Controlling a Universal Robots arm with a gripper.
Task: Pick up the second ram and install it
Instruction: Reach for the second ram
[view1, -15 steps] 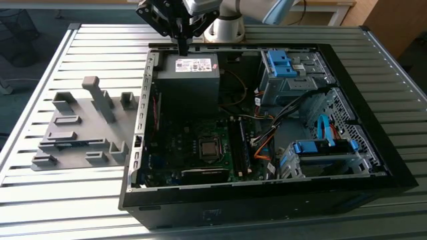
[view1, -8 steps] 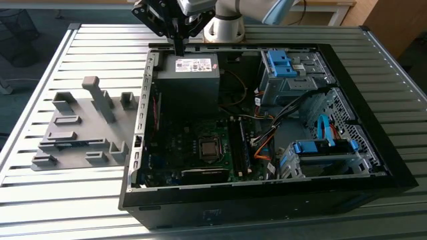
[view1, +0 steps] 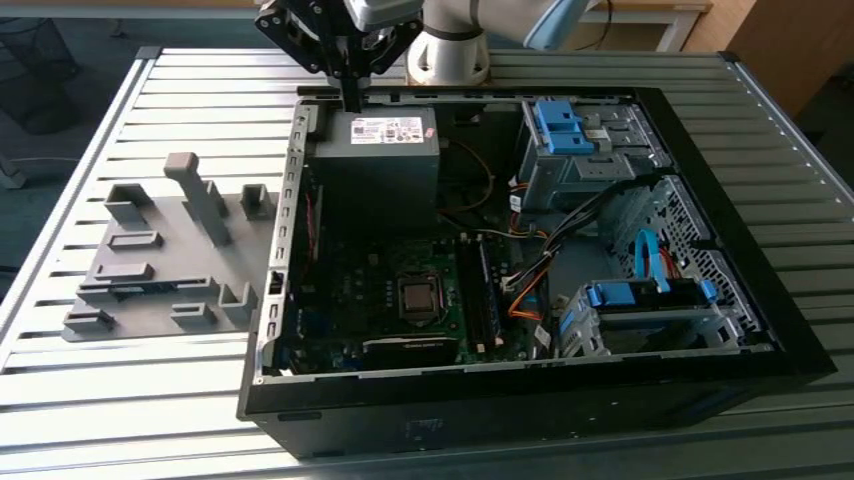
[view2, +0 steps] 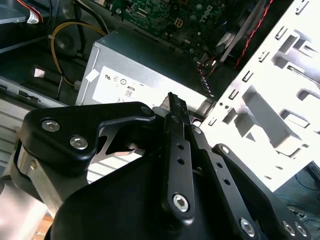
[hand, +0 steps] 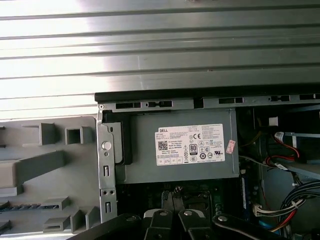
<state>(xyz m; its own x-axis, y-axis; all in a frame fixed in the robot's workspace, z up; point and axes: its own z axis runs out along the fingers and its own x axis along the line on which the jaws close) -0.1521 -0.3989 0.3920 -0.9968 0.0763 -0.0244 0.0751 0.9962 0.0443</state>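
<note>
Second ram (view1: 134, 290): lies flat in grey fixture (view1: 160, 262), nine o'clock from computer case (view1: 467, 420). Gripper (view1: 351, 100): closed, empty, above power supply (view1: 380, 150) at case's eleven o'clock. Handling: best gripped squarely across long edges, kept level.

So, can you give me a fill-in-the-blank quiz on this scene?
1. The open computer case lies on a slatted metal ____.
2. The gripper hangs over the grey box bearing a white ____.
3. The grey tray sits to the exterior view's ____ of the case.
Missing words: table; label; left.
</note>
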